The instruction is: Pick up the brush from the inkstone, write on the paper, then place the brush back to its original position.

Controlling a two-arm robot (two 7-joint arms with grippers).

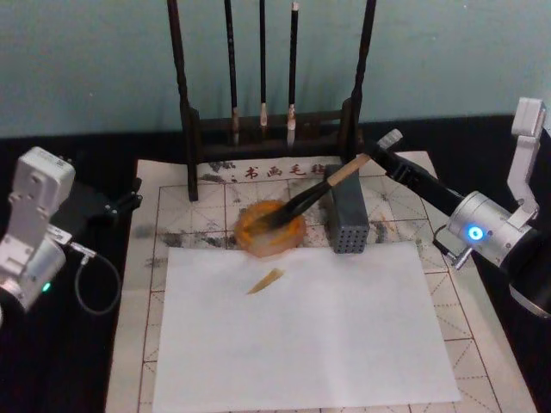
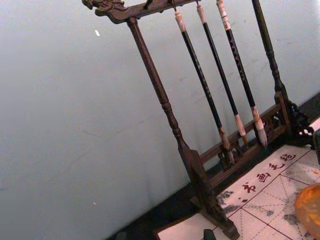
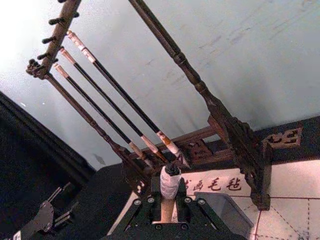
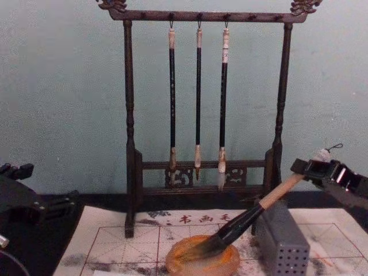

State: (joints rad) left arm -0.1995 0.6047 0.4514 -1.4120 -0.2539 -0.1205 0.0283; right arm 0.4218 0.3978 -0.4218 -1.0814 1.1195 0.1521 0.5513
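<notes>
Wooden brush [image 1: 323, 189] handle pinched tight in right pincer [image 1: 387, 144] | bristles on inkstone [image 1: 288, 245] (back from writing) | writing on paper [image 1: 452, 297] done, release pending | left pincer [image 1: 120, 206] parked desk-left

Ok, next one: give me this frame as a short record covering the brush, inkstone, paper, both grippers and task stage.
brush: bristles in the inkstone, handle slanting up over the grey block
right gripper: shut on the brush's top end, near the cap
left gripper: parked to the left of the grid paper, holding nothing
grid paper: ink-smudged, partly covered by a plain white sheet with one yellow-brown stroke near its top edge
task stage: stroke written, brush back in the inkstone, not yet released
</notes>
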